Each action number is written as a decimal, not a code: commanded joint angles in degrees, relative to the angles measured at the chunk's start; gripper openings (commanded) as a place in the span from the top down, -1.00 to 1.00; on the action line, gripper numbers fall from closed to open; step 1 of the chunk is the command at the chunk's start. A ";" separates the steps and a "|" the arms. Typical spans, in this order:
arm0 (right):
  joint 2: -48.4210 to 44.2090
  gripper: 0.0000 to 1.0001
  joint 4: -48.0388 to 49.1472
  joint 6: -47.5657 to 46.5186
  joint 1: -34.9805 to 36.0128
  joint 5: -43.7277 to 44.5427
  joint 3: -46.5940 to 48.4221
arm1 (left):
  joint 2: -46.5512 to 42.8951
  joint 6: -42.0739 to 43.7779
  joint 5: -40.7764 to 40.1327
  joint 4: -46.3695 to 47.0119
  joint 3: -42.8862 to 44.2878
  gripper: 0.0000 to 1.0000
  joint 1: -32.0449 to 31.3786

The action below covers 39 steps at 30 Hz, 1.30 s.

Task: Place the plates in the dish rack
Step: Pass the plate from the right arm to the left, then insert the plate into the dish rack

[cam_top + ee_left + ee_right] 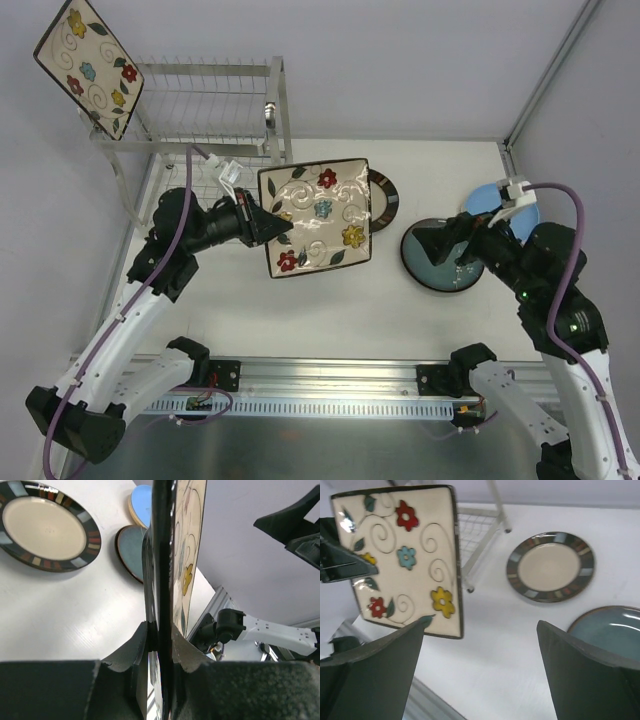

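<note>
Cream floral plate [325, 215], edge pinched in left claw [283, 228], above the table [330, 320]

A white table [300, 320] stands between plain pale grey walls [420, 60], evenly lit.

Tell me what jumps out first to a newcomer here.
The square cream floral plate, clamped by its edge in the left end effector, hangs above mid-table. A matching floral plate sits tilted atop the silver wire dish rack, far left. The right end effector hovers open over the dark teal round plate, right.
</note>
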 commanded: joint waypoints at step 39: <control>-9.23 -0.99 -10.41 -4.94 -0.37 22.82 -1.69 | 23.36 7.33 -12.26 14.89 54.72 1.00 11.39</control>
